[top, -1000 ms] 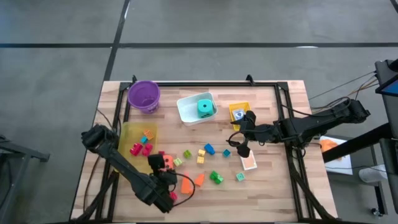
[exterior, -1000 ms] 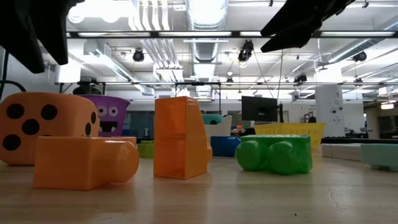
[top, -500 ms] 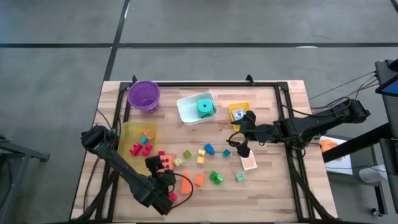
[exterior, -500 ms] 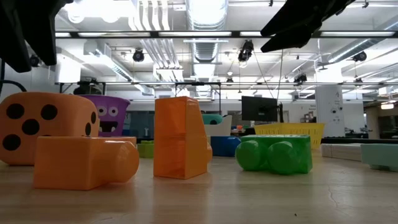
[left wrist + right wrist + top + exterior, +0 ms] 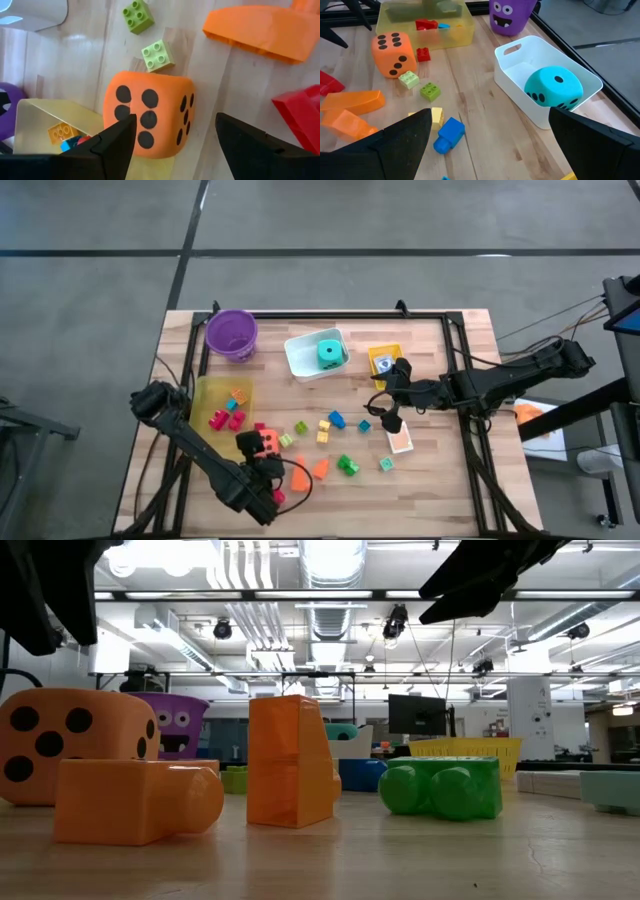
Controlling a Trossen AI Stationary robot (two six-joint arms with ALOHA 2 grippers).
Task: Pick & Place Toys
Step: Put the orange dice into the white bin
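Note:
The orange foam die (image 5: 150, 115) sits on the table beside the yellow tray (image 5: 222, 402). My left gripper (image 5: 175, 117) hangs open just above it, one finger to each side, touching nothing; the low view shows it (image 5: 45, 600) above the die (image 5: 70, 745). Small blocks lie around: light green (image 5: 158, 55), orange (image 5: 300, 476), green (image 5: 347, 465), blue (image 5: 336, 420), yellow (image 5: 324, 430). The teal die (image 5: 554, 89) rests in the white tray (image 5: 512, 60). My right gripper (image 5: 385, 405) waits open above the table's right middle, near a card (image 5: 400, 440).
The purple bowl (image 5: 232, 333) stands at the far left. The yellow tray holds two red blocks, one blue and one orange. A small yellow tray (image 5: 384, 360) sits right of the white tray. A red block (image 5: 300, 115) lies close to my left gripper. Bare wood shows along the table's near right.

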